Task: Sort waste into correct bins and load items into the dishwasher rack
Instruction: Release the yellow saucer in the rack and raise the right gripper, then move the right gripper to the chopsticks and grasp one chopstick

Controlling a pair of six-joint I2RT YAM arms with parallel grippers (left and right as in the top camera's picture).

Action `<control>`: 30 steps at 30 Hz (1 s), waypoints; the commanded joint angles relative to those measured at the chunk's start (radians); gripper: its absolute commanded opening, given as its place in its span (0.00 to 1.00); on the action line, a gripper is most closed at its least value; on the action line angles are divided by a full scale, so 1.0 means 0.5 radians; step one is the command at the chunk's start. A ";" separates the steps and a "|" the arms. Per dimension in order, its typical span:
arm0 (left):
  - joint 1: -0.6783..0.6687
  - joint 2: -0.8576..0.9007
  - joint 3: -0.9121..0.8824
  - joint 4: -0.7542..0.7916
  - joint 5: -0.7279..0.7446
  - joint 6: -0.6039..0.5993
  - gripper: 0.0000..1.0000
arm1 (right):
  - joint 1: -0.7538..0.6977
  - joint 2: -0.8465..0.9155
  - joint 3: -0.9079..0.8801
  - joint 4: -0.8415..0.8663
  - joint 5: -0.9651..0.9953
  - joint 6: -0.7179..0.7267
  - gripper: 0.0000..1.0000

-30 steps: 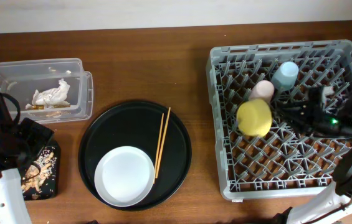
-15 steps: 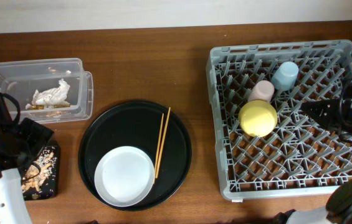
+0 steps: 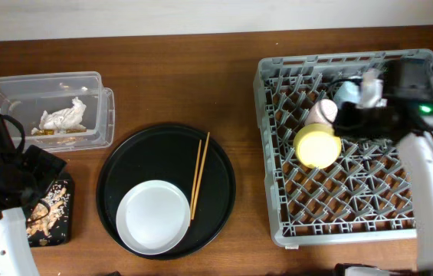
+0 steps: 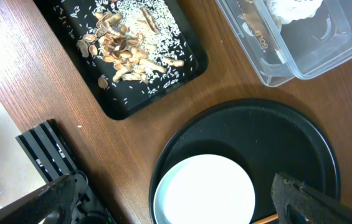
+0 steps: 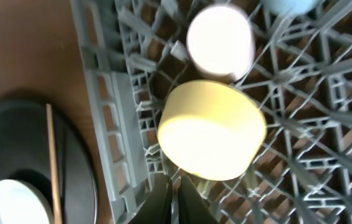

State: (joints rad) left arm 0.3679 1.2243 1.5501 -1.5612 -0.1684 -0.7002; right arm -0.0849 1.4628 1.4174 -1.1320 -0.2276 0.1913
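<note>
The pair of wooden chopsticks (image 3: 198,176), long axis lying near-to-far on the large round black tray (image 3: 132,162), is shown well left of the closed, empty right pincer (image 5: 174,200) and right of the wide-open left pincer (image 4: 174,186).

Dark brown wooden table (image 3: 170,84), evenly lit, pale wall strip (image 3: 124,15) along its far edge.

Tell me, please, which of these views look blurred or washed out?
Right wrist: blurred throughout, yellow bowl soft-edged, cream-pink cup blown out to white; left wrist: crisp on the food scraps; overhead: sharp around the plate and chopsticks.
</note>
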 commanded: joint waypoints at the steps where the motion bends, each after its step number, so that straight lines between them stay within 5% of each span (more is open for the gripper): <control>1: 0.012 0.001 0.007 -0.001 -0.008 0.011 0.99 | 0.156 0.211 -0.011 -0.010 0.256 0.175 0.07; 20: 0.012 0.001 0.007 -0.001 -0.008 0.011 0.99 | 0.192 0.645 -0.021 0.199 0.576 0.266 0.04; 30: 0.012 0.001 0.007 -0.001 -0.008 0.011 0.99 | 0.195 0.552 -0.019 0.072 0.484 0.278 0.04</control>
State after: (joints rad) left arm 0.3679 1.2243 1.5501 -1.5608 -0.1684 -0.7002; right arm 0.0074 1.7828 1.4101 -1.0744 0.0410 0.3157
